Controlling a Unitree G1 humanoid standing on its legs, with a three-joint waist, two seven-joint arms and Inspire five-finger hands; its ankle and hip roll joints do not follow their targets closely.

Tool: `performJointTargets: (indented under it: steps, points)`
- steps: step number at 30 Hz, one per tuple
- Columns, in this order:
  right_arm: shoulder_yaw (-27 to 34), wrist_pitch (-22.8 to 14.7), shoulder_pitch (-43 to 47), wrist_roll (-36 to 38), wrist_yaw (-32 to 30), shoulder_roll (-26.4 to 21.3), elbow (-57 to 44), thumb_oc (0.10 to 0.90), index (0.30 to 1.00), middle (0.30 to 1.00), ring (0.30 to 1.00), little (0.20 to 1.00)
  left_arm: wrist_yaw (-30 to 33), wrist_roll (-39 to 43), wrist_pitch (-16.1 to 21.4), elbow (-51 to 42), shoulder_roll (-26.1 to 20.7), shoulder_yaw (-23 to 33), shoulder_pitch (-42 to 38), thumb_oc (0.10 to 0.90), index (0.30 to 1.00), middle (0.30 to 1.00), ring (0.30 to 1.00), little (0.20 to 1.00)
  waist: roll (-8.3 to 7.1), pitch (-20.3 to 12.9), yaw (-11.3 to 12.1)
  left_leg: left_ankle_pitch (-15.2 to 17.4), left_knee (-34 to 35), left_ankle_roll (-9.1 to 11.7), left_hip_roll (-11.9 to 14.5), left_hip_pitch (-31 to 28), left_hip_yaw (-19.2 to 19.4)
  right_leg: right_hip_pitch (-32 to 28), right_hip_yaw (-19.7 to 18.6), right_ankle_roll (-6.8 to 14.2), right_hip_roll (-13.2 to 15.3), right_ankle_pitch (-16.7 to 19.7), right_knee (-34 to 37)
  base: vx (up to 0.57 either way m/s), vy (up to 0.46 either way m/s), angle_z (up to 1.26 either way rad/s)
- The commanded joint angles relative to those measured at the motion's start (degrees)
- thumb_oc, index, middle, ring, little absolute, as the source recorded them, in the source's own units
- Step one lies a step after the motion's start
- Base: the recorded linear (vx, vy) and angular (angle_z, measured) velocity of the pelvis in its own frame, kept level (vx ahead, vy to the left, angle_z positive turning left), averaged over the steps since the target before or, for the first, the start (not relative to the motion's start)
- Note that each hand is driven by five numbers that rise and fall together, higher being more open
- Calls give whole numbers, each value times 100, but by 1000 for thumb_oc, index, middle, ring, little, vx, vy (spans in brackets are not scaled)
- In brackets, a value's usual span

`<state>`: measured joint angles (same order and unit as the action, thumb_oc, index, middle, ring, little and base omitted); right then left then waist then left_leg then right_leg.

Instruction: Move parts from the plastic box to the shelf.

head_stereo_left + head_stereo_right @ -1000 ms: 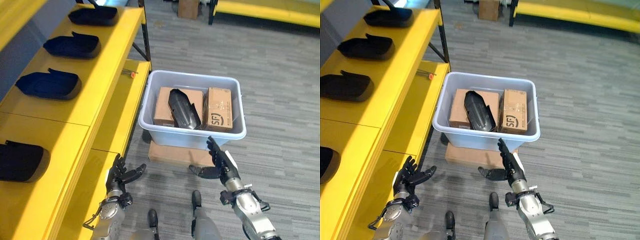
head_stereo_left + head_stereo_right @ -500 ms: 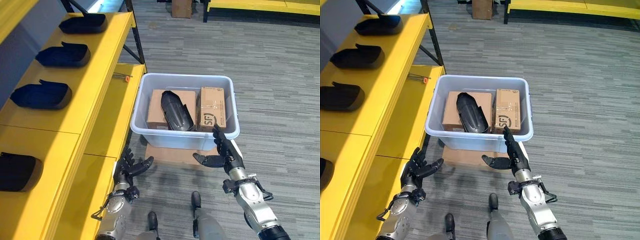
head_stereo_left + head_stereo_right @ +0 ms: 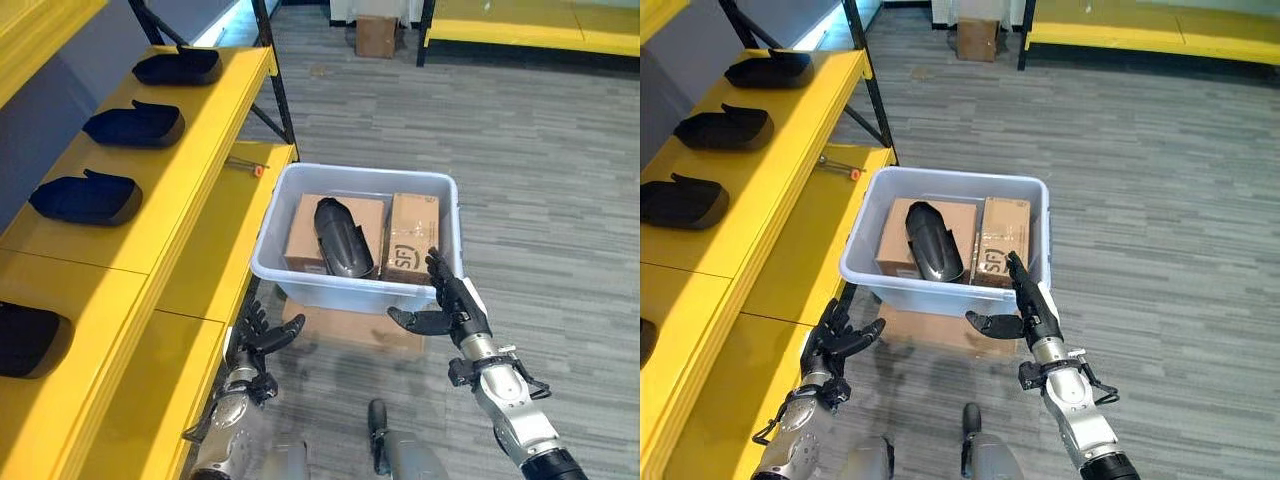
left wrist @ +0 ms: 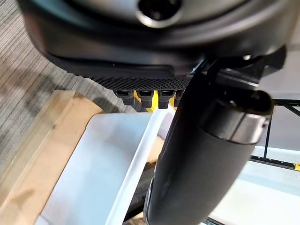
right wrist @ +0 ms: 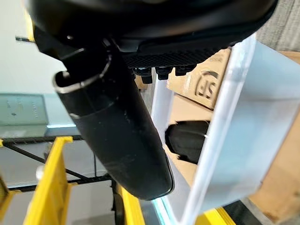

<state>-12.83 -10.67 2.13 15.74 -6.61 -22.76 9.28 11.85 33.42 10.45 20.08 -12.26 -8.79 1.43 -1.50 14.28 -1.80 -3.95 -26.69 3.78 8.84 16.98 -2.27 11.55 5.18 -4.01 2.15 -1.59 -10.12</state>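
Note:
A pale grey plastic box (image 3: 300, 286) stands on a flat piece of cardboard (image 3: 340, 328) on the floor beside the yellow shelf (image 3: 200, 130). Inside it a black curved part (image 3: 340, 236) lies on the left of two brown cartons (image 3: 412, 236). Several like black parts (image 3: 133, 122) rest in a row on the shelf top. My right hand (image 3: 452, 306) is open at the box's near right corner, thumb pointing left along the front wall. My left hand (image 3: 252, 338) is open low at the box's near left corner, next to the shelf's lower board. The box wall (image 5: 229, 122) shows close in the right wrist view.
A small orange-tipped tool (image 3: 247, 167) lies on the lower shelf board behind the box. A brown carton (image 3: 375, 34) stands on the floor far back, by a yellow platform (image 3: 530, 22). Grey carpet (image 3: 550, 200) stretches to the right of the box.
The camera has shifted, so the whole scene sits differently. My right hand has risen closer to the box's front right corner. My left hand has also risen by the shelf.

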Motion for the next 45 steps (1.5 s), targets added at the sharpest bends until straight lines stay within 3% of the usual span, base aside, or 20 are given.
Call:
performJointTargets:
  steps: [1,3,5,11,17,28,33,34,36,37,39,42,43,44,45]
  points:
    - [90,-651,230,-203,-116,-165,-630,900,1000,1000,1000,1000,3,-178,486,-429,-163,169,-269,900,1000,1000,1000,1000,97,51,-82,-578,1664,132,316,-27,226,-660,-450,629,175,-288,351,215,170,7]
    - [108,-673,203,-267,-188,-153,-554,900,1000,1000,1000,1000,32,-238,510,-294,-158,139,-347,900,1000,1000,1000,1000,167,94,-32,-1052,2483,285,389,-22,313,-762,-490,658,124,-389,294,194,133,-9]
    - [123,-663,203,-322,-238,-125,-524,900,1000,1000,1000,1000,66,-287,531,-268,-164,142,-415,900,1000,1000,1000,1000,236,78,-7,-1174,2820,369,405,-47,388,-894,-525,694,72,-453,285,179,131,-37]
    - [124,-662,192,-306,-236,32,-511,900,1000,1000,1000,1000,126,-342,572,-263,-173,82,-495,900,1000,1000,1000,1000,328,-63,-36,-925,3058,334,354,-613,618,-1110,-776,826,189,-487,442,139,196,-58]
    - [38,-557,263,-303,-200,192,-481,900,1000,1000,1000,1000,194,-402,563,-317,-308,127,-531,900,1000,1000,1000,1000,165,-225,-17,-468,2758,79,126,-701,883,-1230,-921,1085,648,-357,614,104,159,-22]
    - [75,-505,297,-470,-202,196,-537,900,1000,1000,1000,1000,273,-362,562,-322,-367,244,-535,900,1000,1000,1000,1000,-107,-326,12,-112,2553,-69,-5,-658,1042,-1104,-981,1297,858,-102,713,37,68,-4]
    - [56,-512,444,-541,-195,126,-569,900,1000,1000,1000,1000,262,-373,571,-297,-430,246,-563,900,1000,1000,1000,1000,-279,-342,55,188,2251,-160,-106,-538,1041,-1074,-977,1431,985,156,710,18,62,-9]
    - [-18,-512,594,-523,-199,121,-568,900,1000,1000,1000,1000,277,-340,587,-312,-472,225,-626,900,1000,1000,1000,1000,-324,-327,83,263,2204,-214,-168,-518,1041,-1001,-1008,1509,1047,349,588,5,133,-5]
    - [-107,-521,814,-523,-200,129,-607,900,1000,1000,1000,1000,309,-331,600,-310,-517,173,-772,900,1000,1000,1000,1000,-331,-268,108,424,2216,-389,-364,-593,979,-795,-1088,1606,1148,694,113,12,224,-17]
    - [-107,-521,819,-523,-200,129,-605,900,1000,1000,1000,1000,308,-331,600,-309,-518,175,-777,900,1000,1000,1000,1000,-326,-279,115,405,2227,-387,-355,-576,986,-771,-1098,1604,1138,713,119,-15,197,-20]
    - [-191,-512,991,-552,-199,126,-641,900,1000,1000,1000,1000,352,-324,615,-309,-559,132,-957,900,1000,1000,1000,1000,-270,-147,43,406,2307,-498,-441,-636,933,-360,-1305,1558,1020,1115,-532,-69,179,-3]
    - [-300,-500,1133,-563,-207,141,-625,900,1000,1000,1000,1000,388,-335,630,-265,-622,86,-1097,900,1000,1000,1000,1000,-183,-3,18,409,2344,-540,-432,-669,933,-76,-1175,1470,914,1033,-852,-35,143,-11]
    - [-339,-473,1179,-630,-214,140,-630,900,1000,1000,1000,1000,411,-373,635,-254,-650,95,-1121,900,1000,1000,1000,1000,-173,13,40,467,2371,-559,-470,-724,972,-24,-931,1413,1027,1040,-806,95,6,-8]
    - [-359,-425,1308,-735,-207,96,-590,900,1000,1000,1000,1000,393,-348,642,-229,-700,140,-1151,900,1000,1000,1000,1000,-247,11,-2,542,2444,-456,-481,-837,1054,21,-643,1457,1243,1192,43,98,6,-9]
    - [-360,-426,1310,-735,-207,96,-588,900,1000,1000,1000,1000,392,-347,642,-228,-700,141,-1152,900,1000,1000,1000,1000,-240,18,-9,548,2441,-453,-476,-844,1045,-3,-628,1456,1238,1198,63,104,-84,-27]
